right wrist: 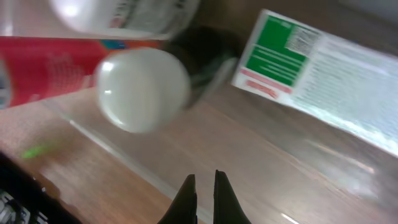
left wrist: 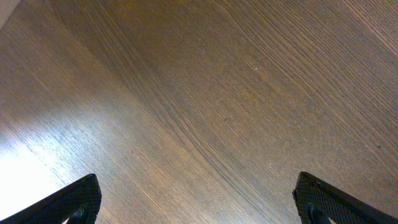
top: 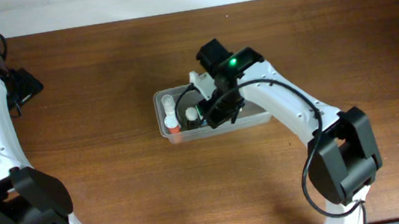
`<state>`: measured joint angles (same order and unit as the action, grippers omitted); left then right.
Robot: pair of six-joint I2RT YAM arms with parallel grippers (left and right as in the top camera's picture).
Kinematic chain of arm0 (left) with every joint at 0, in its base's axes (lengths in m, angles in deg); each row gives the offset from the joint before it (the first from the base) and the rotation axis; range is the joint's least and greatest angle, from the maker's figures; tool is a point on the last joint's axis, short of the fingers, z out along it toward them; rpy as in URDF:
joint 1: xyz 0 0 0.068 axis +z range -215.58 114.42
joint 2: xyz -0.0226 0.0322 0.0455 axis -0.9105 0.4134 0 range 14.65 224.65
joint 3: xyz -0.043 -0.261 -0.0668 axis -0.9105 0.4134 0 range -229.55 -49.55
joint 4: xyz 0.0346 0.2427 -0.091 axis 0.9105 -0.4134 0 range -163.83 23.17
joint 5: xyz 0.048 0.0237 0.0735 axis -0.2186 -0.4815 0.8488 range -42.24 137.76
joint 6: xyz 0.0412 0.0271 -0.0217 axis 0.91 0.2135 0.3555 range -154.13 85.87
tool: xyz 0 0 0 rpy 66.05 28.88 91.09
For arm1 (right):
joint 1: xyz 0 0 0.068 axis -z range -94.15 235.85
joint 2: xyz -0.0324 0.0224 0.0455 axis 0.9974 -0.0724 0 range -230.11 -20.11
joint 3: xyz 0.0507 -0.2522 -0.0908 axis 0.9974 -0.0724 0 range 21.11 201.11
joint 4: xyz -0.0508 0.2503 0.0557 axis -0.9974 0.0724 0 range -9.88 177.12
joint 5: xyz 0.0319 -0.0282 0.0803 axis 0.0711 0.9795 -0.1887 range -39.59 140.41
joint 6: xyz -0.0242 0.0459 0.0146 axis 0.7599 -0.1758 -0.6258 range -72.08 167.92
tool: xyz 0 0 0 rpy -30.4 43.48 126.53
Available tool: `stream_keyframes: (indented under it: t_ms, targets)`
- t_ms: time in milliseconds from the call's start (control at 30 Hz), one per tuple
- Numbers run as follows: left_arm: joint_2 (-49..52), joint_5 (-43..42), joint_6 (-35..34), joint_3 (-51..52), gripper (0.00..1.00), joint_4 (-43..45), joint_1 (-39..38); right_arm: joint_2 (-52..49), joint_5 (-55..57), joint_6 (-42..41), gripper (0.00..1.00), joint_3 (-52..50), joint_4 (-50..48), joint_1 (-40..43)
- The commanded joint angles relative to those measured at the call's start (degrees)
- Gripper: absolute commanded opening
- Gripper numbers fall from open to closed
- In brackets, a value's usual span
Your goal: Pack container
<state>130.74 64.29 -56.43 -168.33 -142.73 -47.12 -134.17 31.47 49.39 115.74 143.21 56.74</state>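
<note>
The clear container (top: 259, 119) sits mid-table and holds several small items. My right gripper (top: 218, 108) hangs over its middle. In the right wrist view its fingertips (right wrist: 204, 180) are shut with nothing between them, well above the container's bare floor (right wrist: 261, 155). Ahead of them lie a dark bottle with a white cap (right wrist: 146, 90), a red tube (right wrist: 50, 68), a white bottle (right wrist: 124, 15) and a green-and-white carton (right wrist: 317, 74). My left gripper (top: 29, 85) is far off at the table's left; it stands open (left wrist: 199, 202) over bare wood.
The container's near rim (right wrist: 118, 158) runs across the right wrist view, left of the fingertips. Brown wooden tabletop (top: 119, 196) surrounds the container. Both arm bases stand at the front edge, left (top: 26, 207) and right (top: 344, 156).
</note>
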Motion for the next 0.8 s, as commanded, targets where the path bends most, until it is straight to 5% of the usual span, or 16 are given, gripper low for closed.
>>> stream_keyframes:
  t_ms: [0,767]
  targets:
    - [0.37,0.37,0.07,-0.74,0.99,-0.02,0.09,0.28,0.42,-0.46,0.04,-0.26,0.31,-2.78]
    - [0.37,0.37,0.07,-0.74,0.99,-0.02,0.09,0.28,5.42,-2.01,0.04,-0.26,3.85,-3.5]
